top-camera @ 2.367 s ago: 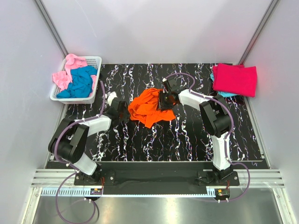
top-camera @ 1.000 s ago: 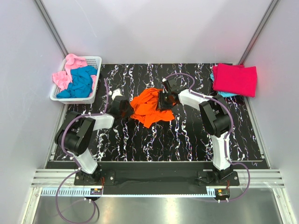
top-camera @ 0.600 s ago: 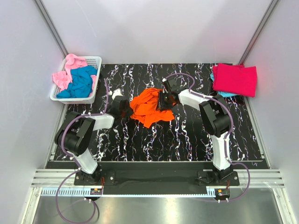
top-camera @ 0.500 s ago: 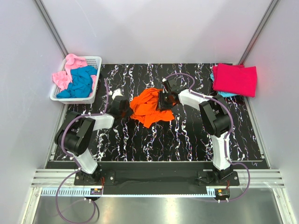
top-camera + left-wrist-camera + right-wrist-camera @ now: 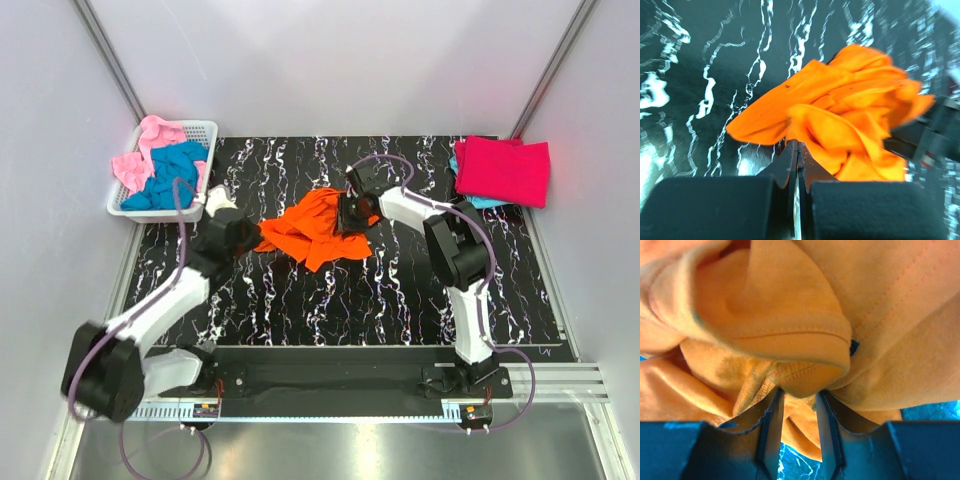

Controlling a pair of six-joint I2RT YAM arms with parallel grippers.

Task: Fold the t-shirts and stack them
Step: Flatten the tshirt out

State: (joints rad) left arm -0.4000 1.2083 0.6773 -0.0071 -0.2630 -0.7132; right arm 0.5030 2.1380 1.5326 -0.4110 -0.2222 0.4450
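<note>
Left pincer (image 5: 796,146), earlier open, now tight on orange t-shirt (image 5: 840,107), seemingly.

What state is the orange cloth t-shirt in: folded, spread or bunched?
Bunched: the orange cloth t-shirt is a crumpled heap of loose folds, pinched by the left gripper and the right gripper.

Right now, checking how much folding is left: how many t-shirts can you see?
5: orange t-shirt mid-table; crimson t-shirt far right, teal shirt beneath it; blue shirt and pink shirt in the basket. Others may be hidden.
</note>
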